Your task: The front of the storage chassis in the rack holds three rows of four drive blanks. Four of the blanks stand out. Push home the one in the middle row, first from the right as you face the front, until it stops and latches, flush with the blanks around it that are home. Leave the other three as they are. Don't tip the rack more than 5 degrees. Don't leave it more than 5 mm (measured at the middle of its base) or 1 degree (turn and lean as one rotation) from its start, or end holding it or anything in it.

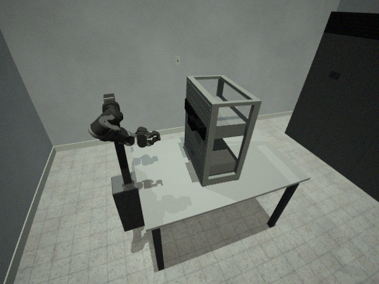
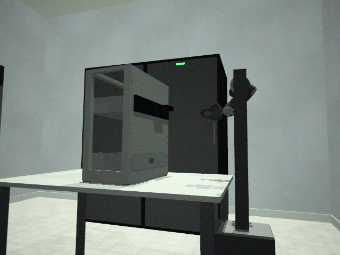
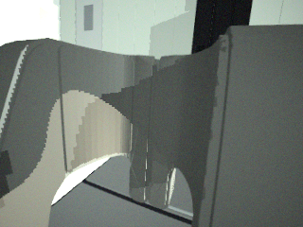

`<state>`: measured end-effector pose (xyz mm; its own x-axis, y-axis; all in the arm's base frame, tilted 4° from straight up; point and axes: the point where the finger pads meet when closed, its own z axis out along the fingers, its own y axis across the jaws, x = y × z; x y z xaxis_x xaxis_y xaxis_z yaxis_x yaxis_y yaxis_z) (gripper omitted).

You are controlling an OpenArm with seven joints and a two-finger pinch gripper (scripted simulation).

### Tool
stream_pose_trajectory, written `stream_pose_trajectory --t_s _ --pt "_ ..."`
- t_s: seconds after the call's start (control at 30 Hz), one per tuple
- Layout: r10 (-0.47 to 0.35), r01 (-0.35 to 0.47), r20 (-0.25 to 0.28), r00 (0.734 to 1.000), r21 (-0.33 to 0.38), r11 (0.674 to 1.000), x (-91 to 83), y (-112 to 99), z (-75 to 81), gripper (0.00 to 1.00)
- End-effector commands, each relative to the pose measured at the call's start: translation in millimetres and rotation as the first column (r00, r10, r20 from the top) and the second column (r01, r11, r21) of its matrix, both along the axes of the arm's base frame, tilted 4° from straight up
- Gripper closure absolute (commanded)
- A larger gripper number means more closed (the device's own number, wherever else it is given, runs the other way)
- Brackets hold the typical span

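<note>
Your tool [image 1: 155, 136] is pressed together with nothing between its fingers, and it hangs in the air above the left part of the desk [image 1: 171, 195], well apart from the rack [image 1: 211, 134]. In the side view the tool [image 2: 206, 112] sits level with the dark band of drive blanks [image 2: 149, 107] on the rack's front, with open air between them. The arm [image 1: 106, 123] is folded back close to its post [image 1: 124, 166], which rises from a dark box [image 1: 128, 205] at the desk's left edge.

The rack stands upright on the desk, toward the far middle of the top, its front turned to the arm. From the side you can see one part of the dark band [image 2: 168, 108] jutting past the rest toward the arm; which row and column it belongs to you cannot tell from these views. The wrist view shows mostly the tool's own fingers up close, with a strip of the rack's pale front and a dark patch beyond them.

The desk is pale and smooth, on dark legs [image 1: 281, 205], and carries soft shadows of the arm on its left half. The floor [image 1: 305, 244] is light tile. Plain grey walls close the room, with a small switch plate [image 1: 177, 60] on the far wall and a tall dark cabinet [image 1: 346, 106] at the right.
</note>
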<state>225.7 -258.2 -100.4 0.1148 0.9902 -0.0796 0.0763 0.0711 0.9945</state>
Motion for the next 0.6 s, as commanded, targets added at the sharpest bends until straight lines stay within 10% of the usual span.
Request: stream_pose_trajectory --t_s 0.0,0.57 --pt "0.007 -0.007 0.035 0.999 0.005 1.0 -2.6 1.7 5.6 1.0" --pt "0.007 -0.007 0.034 0.999 0.005 1.0 -14.5 2.3 5.0 1.0"
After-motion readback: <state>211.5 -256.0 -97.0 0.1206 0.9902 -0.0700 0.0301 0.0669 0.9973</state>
